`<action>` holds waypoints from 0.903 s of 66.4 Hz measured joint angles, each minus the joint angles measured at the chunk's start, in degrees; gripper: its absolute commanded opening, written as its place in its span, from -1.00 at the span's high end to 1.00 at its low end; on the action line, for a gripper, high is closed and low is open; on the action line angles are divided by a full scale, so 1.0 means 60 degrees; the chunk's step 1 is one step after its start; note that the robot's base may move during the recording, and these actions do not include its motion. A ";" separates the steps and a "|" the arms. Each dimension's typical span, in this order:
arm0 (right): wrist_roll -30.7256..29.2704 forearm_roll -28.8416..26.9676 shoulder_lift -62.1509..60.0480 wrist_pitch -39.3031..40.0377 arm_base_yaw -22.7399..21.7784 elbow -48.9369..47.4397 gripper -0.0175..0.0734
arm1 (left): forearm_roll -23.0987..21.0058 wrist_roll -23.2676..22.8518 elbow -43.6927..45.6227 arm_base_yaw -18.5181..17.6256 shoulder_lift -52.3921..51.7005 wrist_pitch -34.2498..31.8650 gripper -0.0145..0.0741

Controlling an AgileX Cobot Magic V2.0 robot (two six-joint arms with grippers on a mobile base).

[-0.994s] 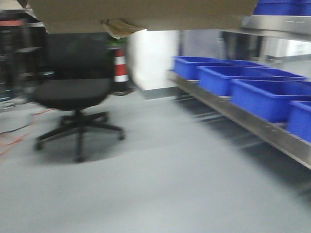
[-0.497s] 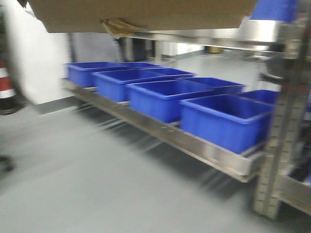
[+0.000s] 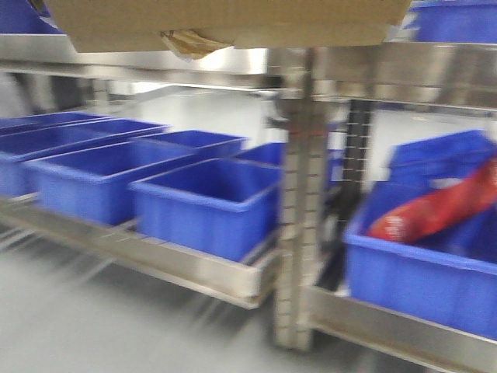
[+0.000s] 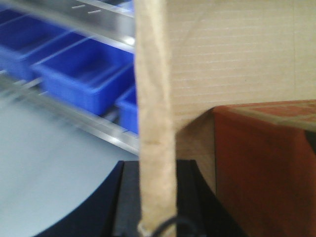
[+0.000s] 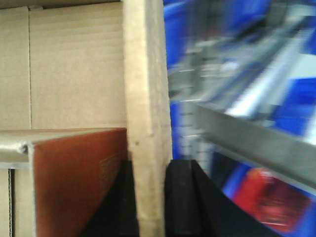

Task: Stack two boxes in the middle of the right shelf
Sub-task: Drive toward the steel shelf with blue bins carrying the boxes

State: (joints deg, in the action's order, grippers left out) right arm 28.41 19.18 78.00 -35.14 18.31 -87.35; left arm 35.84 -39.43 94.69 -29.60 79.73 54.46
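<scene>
Cardboard box [image 3: 225,19] is carried high, at the top of the front view, with only its underside and a loose strip of tape seen. It is held by its two opposite walls.

Left gripper [image 4: 157,197]: clenched on one upright wall of the box, with a black finger seen on either side of the wall's raw edge. Right gripper [image 5: 150,202]: clamped the same way on the opposite wall. A pinch on both walls is judged to be the reason the open box can be kept level with no support from below.

A reddish box [image 4: 266,168] is seen inside the carton, set against a corner and lower than the rim. These are taken to be the two boxes of the task, one carried inside the other. Whether the inner one is loose cannot be told.

Surroundings are heavily smeared, so the base is probably moving. A steel shelf rack [image 3: 186,268] is faced, with blue bins [image 3: 210,202] lined up on its lowest level. An upright post [image 3: 299,202] divides that bay from a bay to the right, where a bin holds a red bag [image 3: 435,206]. An upper rail [image 3: 388,74] runs just below the carried box; it is judged to be the middle level.

Nothing has been placed yet. The load is well apart from any shelf surface, so this is judged to be the transport stage. The height of carry is likely meant to clear that rail.
</scene>
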 measured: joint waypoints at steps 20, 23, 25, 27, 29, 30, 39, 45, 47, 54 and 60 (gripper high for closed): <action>0.0000 0.0000 0.0000 0.0000 0.0000 0.0000 0.97 | 0.0000 0.0000 0.0000 0.0000 0.0000 0.0000 0.92; 0.0000 0.0000 0.0000 0.0000 0.0000 0.0000 0.97 | 0.0000 0.0000 0.0000 0.0000 0.0000 0.0000 0.92; 0.0000 0.0000 0.0000 0.0000 0.0000 0.0000 0.97 | 0.0000 0.0000 0.0000 0.0000 0.0000 0.0000 0.92; 0.0000 0.0000 0.0000 0.0000 0.0000 0.0000 0.97 | 0.0000 0.0000 0.0000 0.0000 0.0000 0.0000 0.92; 0.0000 0.0000 0.0000 0.0000 0.0000 0.0000 0.97 | 0.0000 0.0000 0.0000 0.0000 0.0000 0.0000 0.92; 0.0000 0.0000 0.0000 0.0000 0.0000 0.0000 0.97 | 0.0000 0.0000 0.0000 0.0000 0.0000 0.0000 0.92; 0.0000 0.0000 0.0000 0.0000 0.0000 0.0000 0.97 | 0.0000 0.0000 0.0000 0.0000 0.0000 0.0000 0.92; 0.0000 0.0000 0.0000 0.0000 0.0000 0.0000 0.97 | 0.0000 -0.0007 0.0000 0.0000 0.0000 0.0000 0.92; 0.0000 0.0000 0.0000 0.0000 0.0000 0.0000 0.97 | 0.0000 -0.0007 0.0000 0.0000 0.0000 0.0000 0.92; 0.0000 0.0000 0.0000 0.0000 0.0000 0.0000 0.97 | 0.0000 -0.0007 0.0000 0.0000 0.0000 0.0000 0.92; 0.0000 0.0000 0.0000 0.0000 0.0000 0.0000 0.97 | 0.0000 -0.0007 0.0000 0.0000 0.0000 0.0000 0.92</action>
State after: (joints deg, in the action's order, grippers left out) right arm 28.41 19.18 78.00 -35.14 18.31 -87.35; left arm 35.84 -39.47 94.69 -29.60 79.73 54.46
